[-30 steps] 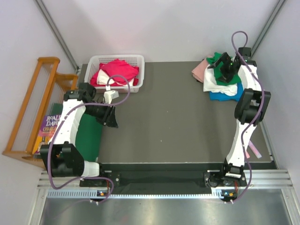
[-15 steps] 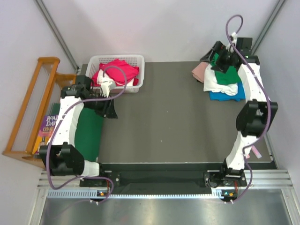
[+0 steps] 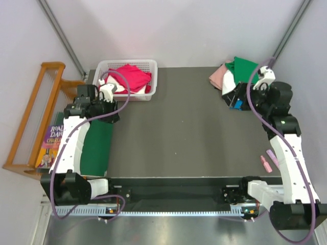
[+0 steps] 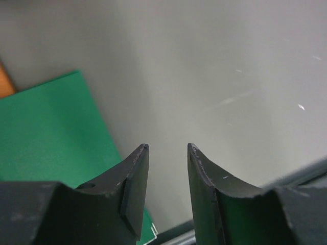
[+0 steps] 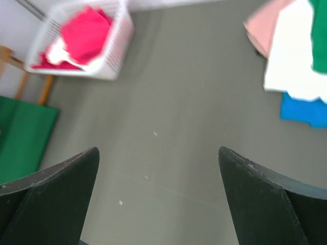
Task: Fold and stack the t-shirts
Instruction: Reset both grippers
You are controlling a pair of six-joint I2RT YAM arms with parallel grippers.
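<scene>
On the far right corner of the table (image 3: pixel 179 132), t-shirts (image 3: pixel 244 68) lie piled.
Right gripper (image 5: pixel 158 150) gapes wide, empty; left gripper (image 4: pixel 167 146) is narrowly parted, empty, near the green mat (image 4: pixel 46 127).

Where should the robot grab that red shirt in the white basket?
Pinch the raised, crumpled fold on top of the red shirt, coming straight down from above. It lies heaped in the white basket, whose walls would likely block a sideways reach, and the bunched top gives loose cloth to nip. The left claw looks nearest.
</scene>
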